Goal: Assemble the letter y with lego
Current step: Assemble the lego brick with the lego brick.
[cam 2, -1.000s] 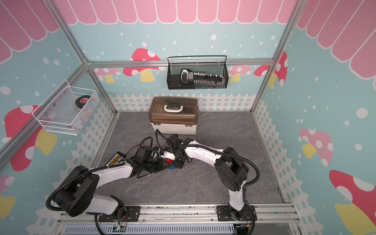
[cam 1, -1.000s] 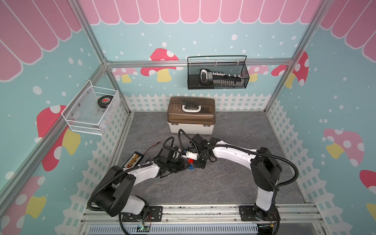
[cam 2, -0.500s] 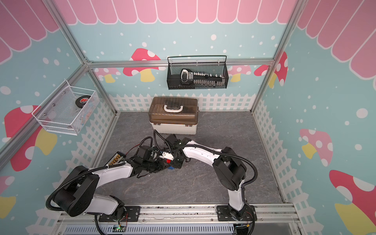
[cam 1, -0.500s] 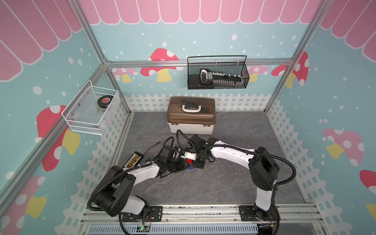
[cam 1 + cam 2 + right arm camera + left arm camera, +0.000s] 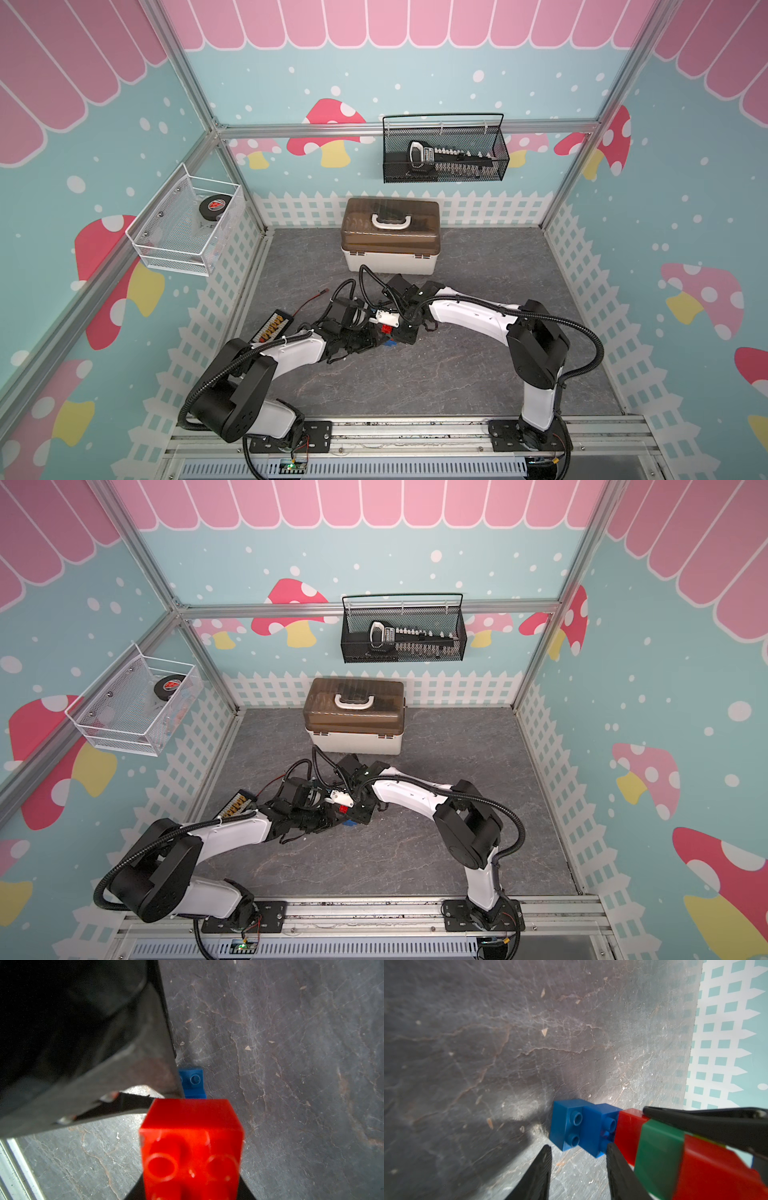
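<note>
The lego row, the partly built letter y (image 5: 658, 1153), runs blue, blue, red, dark green, red, with a lime sliver (image 5: 702, 1139) behind. My right gripper (image 5: 191, 1188) is shut on its red end brick (image 5: 191, 1147), low over the floor. The two blue bricks (image 5: 583, 1126) touch the floor; I cannot tell whether the far one is joined. My left gripper (image 5: 578, 1151) is partly shut, its tips on either side of the blue bricks. Both top views show the red (image 5: 387, 329) (image 5: 343, 808) and blue (image 5: 390, 343) (image 5: 350, 823) bricks between the two grippers.
A brown-lidded toolbox (image 5: 390, 237) stands at the back of the grey floor. A black case of yellow bits (image 5: 272, 328) and a red wire (image 5: 311, 301) lie left of my left arm. A black mesh basket (image 5: 444, 153) and a white one (image 5: 187, 224) hang on the walls.
The right arm has edged slightly to the left with the bricks. Both grippers hold the same opening.
</note>
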Controlling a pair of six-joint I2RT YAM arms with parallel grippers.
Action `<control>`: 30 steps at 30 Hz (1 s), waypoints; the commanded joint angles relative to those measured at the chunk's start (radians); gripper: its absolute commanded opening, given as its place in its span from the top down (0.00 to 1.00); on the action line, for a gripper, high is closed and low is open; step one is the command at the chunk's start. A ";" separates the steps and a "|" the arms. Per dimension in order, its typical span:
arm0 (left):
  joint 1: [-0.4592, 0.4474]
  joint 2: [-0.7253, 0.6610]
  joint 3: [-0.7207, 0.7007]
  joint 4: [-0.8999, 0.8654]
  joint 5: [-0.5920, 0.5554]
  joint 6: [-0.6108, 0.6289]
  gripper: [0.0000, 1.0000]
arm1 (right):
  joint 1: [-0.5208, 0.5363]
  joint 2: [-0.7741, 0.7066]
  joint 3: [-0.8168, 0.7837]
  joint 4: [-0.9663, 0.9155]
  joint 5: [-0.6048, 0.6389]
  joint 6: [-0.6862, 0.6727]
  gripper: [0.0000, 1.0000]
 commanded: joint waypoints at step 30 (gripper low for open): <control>-0.002 0.036 -0.007 -0.080 -0.092 0.021 0.57 | 0.010 0.008 -0.006 -0.092 0.008 -0.086 0.74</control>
